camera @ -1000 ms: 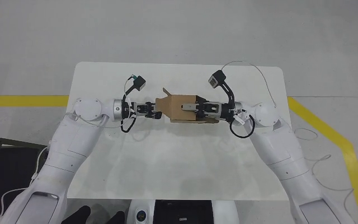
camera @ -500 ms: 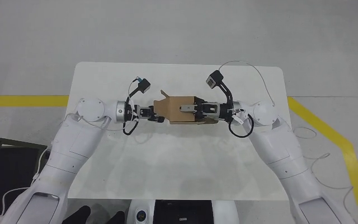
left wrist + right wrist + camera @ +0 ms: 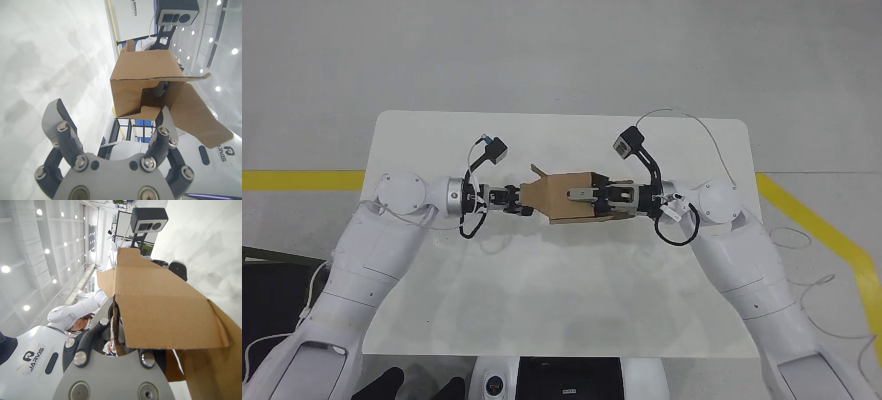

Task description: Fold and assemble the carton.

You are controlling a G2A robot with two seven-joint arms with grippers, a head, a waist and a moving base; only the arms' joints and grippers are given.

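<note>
A brown cardboard carton (image 3: pixel 567 197) is held above the middle of the white table (image 3: pixel 542 290), between my two arms. My right gripper (image 3: pixel 596 194) is shut on the carton's wall at its right end; in the right wrist view the carton (image 3: pixel 160 306) covers most of that gripper's right finger. My left gripper (image 3: pixel 524 203) stands open at the carton's left end. In the left wrist view that open end of the carton (image 3: pixel 143 79) faces my left gripper (image 3: pixel 111 110), and one fingertip (image 3: pixel 164 113) touches a loose flap (image 3: pixel 196 117) that hangs outward.
Bare table top lies on every side of the carton. A yellow line (image 3: pixel 302 180) runs along the floor beyond the table's left and right edges. Cables (image 3: pixel 712 140) loop from the right arm.
My left gripper pushed slightly toward the carton's left end, then eased back a little. The left flaps shifted slightly. My right gripper kept its hold and barely moved.
</note>
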